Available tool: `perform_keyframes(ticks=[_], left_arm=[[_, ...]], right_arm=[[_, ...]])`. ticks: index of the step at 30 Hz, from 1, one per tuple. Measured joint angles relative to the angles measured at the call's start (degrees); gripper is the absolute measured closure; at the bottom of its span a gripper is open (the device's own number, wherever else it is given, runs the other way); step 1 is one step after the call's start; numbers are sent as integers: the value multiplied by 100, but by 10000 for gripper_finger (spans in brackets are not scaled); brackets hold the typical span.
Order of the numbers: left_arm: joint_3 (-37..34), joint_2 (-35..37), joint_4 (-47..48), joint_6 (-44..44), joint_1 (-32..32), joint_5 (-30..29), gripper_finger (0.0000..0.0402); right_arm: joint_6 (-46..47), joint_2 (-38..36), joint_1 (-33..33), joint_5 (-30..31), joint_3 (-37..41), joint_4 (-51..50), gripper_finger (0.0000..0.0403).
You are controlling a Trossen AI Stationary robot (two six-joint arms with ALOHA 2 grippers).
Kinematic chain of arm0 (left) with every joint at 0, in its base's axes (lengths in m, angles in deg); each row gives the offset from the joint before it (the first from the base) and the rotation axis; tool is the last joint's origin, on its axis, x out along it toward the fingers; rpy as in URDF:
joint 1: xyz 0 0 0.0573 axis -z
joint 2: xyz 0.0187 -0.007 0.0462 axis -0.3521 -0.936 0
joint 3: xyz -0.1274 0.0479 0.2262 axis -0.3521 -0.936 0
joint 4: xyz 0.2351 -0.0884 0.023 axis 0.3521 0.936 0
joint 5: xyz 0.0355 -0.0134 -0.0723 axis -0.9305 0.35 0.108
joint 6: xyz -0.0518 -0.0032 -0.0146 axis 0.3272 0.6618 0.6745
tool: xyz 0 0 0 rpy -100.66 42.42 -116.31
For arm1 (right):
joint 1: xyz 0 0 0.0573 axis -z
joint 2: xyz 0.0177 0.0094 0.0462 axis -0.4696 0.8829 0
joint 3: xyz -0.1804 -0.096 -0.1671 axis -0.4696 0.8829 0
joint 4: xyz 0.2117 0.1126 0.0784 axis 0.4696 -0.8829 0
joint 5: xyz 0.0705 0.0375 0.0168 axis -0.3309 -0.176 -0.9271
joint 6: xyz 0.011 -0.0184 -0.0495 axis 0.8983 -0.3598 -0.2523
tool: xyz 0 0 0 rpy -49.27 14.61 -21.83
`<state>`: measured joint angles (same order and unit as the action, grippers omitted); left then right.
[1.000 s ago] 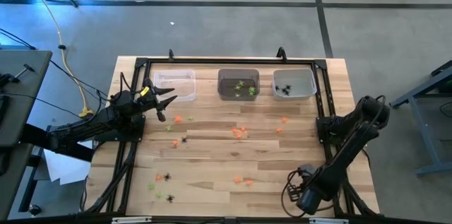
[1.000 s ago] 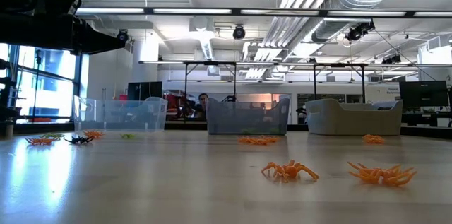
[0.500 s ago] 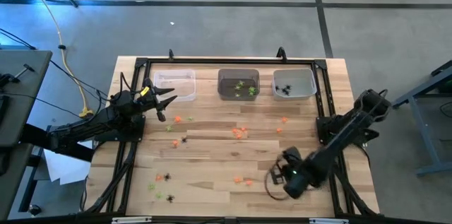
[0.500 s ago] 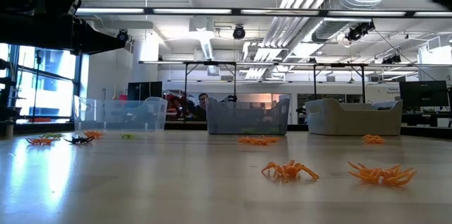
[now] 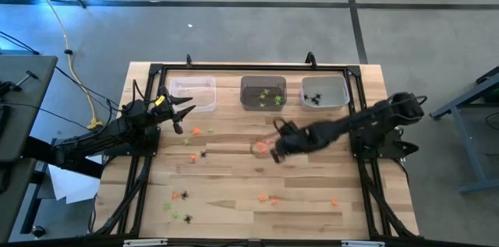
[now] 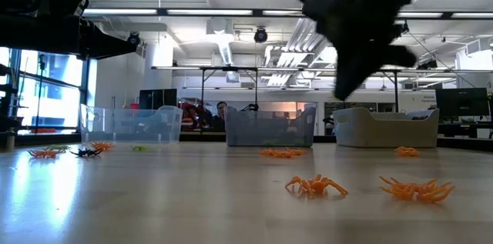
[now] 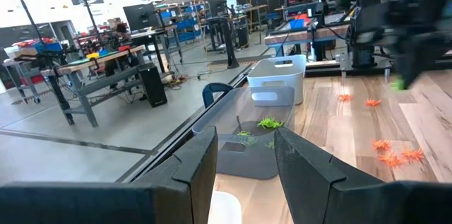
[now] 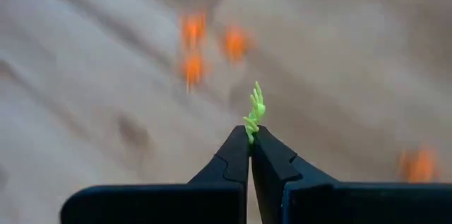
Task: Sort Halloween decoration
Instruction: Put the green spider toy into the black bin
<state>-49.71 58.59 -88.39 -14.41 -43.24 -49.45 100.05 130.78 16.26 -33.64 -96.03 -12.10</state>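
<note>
The Halloween decoration lies scattered on the wooden table (image 5: pixel 234 177): orange trinkets (image 5: pixel 263 146), black spiders (image 5: pixel 184 195) and lime-green ones (image 5: pixel 168 206). My right gripper (image 8: pixel 250 139) hangs over the table's middle (image 5: pixel 274 149), above the orange cluster, shut on one lime-green trinket (image 8: pixel 254 109). It shows blurred in the low view (image 6: pixel 362 44). My left gripper (image 5: pixel 181 114) waits at the table's left, level and open (image 7: pixel 244 146), pointing along the row of bins. My right gripper pinches the lower end (image 8: pixel 249 131) of the lime-green trinket between its two fingertips. The fingers slant steeply down at the table. The trinket sticks out beyond the tips, lifted clear of the table.
Three small bins stand along the far edge: a clear one (image 5: pixel 192 93) at the left, a grey one (image 5: pixel 263 93) holding green trinkets, a pale one (image 5: pixel 324 91) holding black spiders. A black frame (image 5: pixel 249 68) borders the table. More orange trinkets lie near the front (image 5: pixel 269 198).
My right gripper has swept from the table's near right corner toward the middle, moving left and toward the far edge, rolling as it went and staying shut. It now hangs over the central orange cluster.
</note>
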Motion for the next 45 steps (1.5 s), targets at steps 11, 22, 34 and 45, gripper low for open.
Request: perform_keyframes(ticks=[11, 22, 34, 45], left_arm=[[-1, 0, 0, 0, -1, 0, 271], [-1, 0, 0, 0, 1, 0, 271], [0, 0, 0, 0, 1, 0, 271], [0, 0, 0, 0, 0, 0, 271]], right_arm=[[-1879, -1, 2017, -69, -4, 1443, 403], [-2289, 166, 2923, -205, -189, 1177, 403], [-3056, 1873, 3048, 303, -2751, -1455, 403], [-3395, 3378, 2880, 398, -4560, -2846, 402]])
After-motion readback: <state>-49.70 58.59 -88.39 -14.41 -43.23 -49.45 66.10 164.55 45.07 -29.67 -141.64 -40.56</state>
